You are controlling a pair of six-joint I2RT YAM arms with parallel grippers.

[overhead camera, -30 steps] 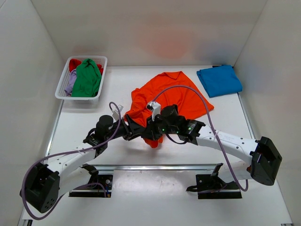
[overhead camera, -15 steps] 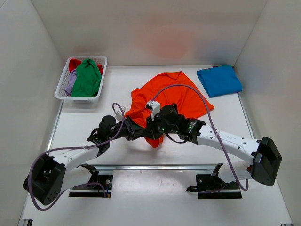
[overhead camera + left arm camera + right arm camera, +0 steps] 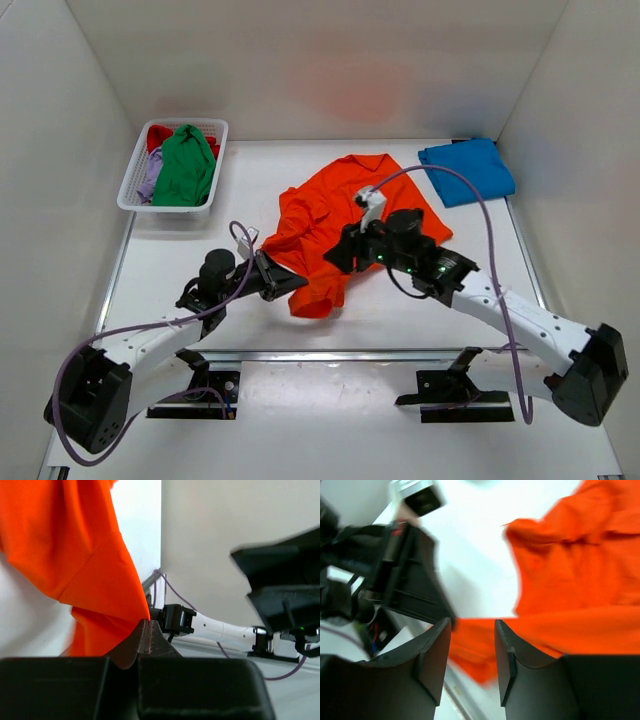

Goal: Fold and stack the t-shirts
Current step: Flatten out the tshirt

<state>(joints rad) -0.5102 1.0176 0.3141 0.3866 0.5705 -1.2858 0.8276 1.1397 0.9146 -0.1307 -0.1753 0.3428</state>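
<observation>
The blue shirt (image 3: pixel 466 170) is folded; left of it, the orange shirt (image 3: pixel 345 205) is pinched, crumpled, by the left gripper (image 3: pixel 146 630). The right gripper (image 3: pixel 472 630) is spread, and more shirts (image 3: pixel 185 168) are left in the basket (image 3: pixel 165 209).

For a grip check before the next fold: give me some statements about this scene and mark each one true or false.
1. The left gripper is shut on the edge of the orange t-shirt. True.
2. The right gripper is clamped on the orange t-shirt. False: it is open and grips nothing.
3. The blue t-shirt lies in the basket. False: it lies folded on the table, far right.
4. A green t-shirt lies on top in the basket. True.
</observation>
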